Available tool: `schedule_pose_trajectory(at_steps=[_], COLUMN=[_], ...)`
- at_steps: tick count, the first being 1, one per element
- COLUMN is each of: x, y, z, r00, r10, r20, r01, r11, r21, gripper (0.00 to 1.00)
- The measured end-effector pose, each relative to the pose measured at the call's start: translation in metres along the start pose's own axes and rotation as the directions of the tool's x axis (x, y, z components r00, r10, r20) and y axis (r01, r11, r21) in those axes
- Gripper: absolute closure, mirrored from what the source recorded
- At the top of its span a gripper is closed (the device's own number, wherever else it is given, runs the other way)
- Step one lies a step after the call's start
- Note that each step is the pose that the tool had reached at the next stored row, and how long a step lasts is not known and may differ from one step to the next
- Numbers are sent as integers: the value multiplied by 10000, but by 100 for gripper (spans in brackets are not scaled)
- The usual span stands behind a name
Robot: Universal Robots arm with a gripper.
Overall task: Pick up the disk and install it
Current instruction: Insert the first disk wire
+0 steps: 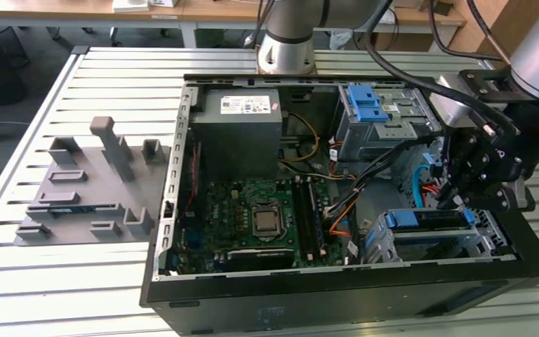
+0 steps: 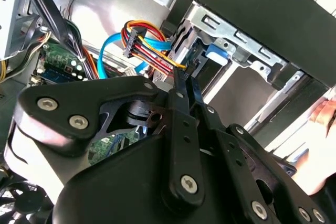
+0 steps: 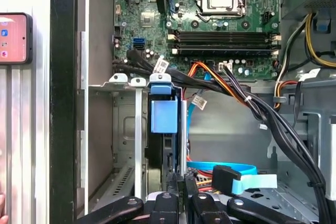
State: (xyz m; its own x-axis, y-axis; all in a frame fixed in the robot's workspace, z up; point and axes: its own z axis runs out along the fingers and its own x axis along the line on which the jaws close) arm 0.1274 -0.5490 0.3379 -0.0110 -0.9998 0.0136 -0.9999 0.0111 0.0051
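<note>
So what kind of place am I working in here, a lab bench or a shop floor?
Most likely a lab or workshop test bench. An opened computer case lies on a slatted aluminium table, a grey fixture block sits beside it, and wooden desks stand behind. The end effector hangs over the case's drive bay.

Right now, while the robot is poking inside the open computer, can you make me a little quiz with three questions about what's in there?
1. True or false: the green circuit board lies inside the open black metal computer case.
2. Pick one. The flat silver disk with blue plastic rails sits in: A) the grey moulded tray, B) the silver metal cage in the case's corner, C) the slatted metal table.
3. Fill in: the black gripper hangs over the exterior view's ___ side of the case.

Key: 1 true; 2 B; 3 right.
</note>
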Motion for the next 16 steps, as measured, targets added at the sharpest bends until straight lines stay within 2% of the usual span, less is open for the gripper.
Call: schedule_pose_trajectory(at_steps=[5, 11, 16], x=[2, 63, 68], y=[10, 10, 0], z=[1, 11, 21], r00=[10000, 10000, 10000], r10=[-1, 0, -1], r20=[-3, -1, 3], r01=[1, 0, 1], r11=[10000, 10000, 10000], r21=[0, 0, 1], gripper=[84, 84, 84])
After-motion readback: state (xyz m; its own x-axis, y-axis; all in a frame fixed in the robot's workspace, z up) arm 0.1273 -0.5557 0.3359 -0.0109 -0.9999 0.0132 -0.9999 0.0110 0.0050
